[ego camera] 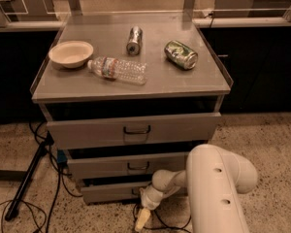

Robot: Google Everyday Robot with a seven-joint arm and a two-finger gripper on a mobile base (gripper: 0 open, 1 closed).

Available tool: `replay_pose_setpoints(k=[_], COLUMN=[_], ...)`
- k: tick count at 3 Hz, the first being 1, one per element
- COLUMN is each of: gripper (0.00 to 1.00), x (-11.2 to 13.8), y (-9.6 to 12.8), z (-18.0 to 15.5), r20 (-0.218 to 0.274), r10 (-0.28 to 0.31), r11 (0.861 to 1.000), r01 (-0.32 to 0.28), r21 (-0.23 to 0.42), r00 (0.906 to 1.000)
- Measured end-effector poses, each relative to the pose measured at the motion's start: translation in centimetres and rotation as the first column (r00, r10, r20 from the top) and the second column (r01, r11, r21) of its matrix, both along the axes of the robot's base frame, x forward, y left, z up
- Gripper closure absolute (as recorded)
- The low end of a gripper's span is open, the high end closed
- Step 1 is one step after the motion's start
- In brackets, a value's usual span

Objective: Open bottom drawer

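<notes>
Low by the speckled floor point(271, 144), my gripper point(141, 216) sits at the bottom drawer point(106, 192), lowest in the bench point(184, 84), its grip impossible to tell, a straight outward pull likely next.

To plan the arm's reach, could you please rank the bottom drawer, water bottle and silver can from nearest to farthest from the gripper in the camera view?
The gripper hangs low, in front of the cabinet.
1. Bottom drawer: lowest front, just beside it.
2. Water bottle: cabinet top, near the front.
3. Silver can: cabinet top, farther back.
</notes>
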State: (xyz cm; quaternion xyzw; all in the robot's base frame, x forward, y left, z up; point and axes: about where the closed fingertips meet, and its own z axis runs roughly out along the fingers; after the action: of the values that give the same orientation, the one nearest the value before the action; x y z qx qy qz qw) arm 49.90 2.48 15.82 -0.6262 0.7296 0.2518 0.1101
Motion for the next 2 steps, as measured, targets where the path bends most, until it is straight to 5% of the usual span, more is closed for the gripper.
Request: replay_pose_setpoints(k=[2], gripper=[0.00], x=[-1.67], y=[-0.99], z=[0.48], r20=[-0.030], r10=[-0.005], r11=[1.000], r01=[0.004], r21=[-0.011], r00=[0.9995])
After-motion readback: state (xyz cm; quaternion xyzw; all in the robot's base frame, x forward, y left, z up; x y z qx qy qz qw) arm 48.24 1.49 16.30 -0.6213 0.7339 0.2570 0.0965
